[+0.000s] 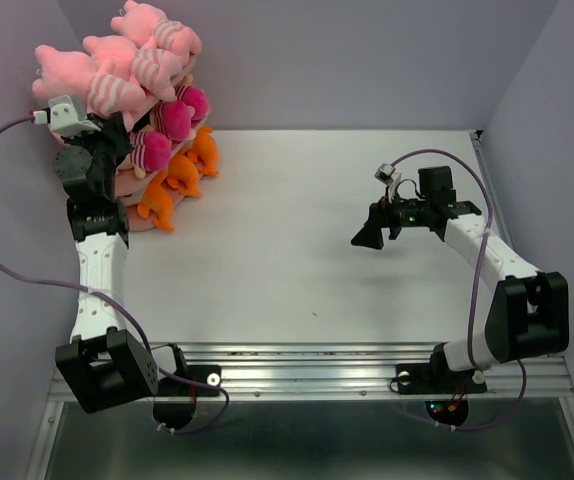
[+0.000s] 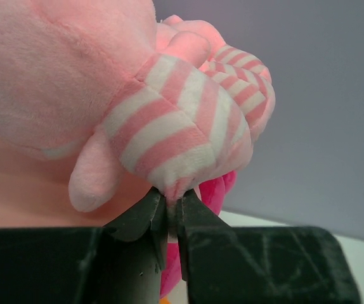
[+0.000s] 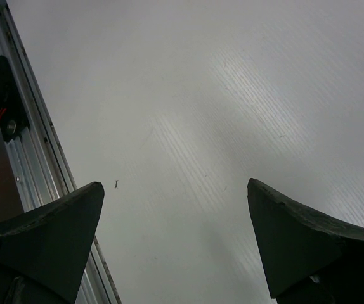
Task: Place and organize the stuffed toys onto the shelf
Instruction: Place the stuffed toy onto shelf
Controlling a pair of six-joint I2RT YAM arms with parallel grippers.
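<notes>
Toys sit stacked at 10 to 11 o'clock of the top view, on the shelf: pink striped animals uppermost, magenta dolls below, orange toys lowest.

Left gripper: fingers nearly closed, pinching a puckered seam tuft on the underside of one striped animal.

Right gripper: fingers wide apart, holding nothing, above bare tabletop at 3 o'clock.

Handling, judged: plush is light, soft and compressible, not fragile. A seam pinch holds but lets the body swing, and a grip across the torso would be steadier. Neighbours touch, so tugging one may drag others.

Hidden: the shelf boards and posts are mostly buried under toys. The left arm covers the stack's left side. Toy count is unclear.
</notes>
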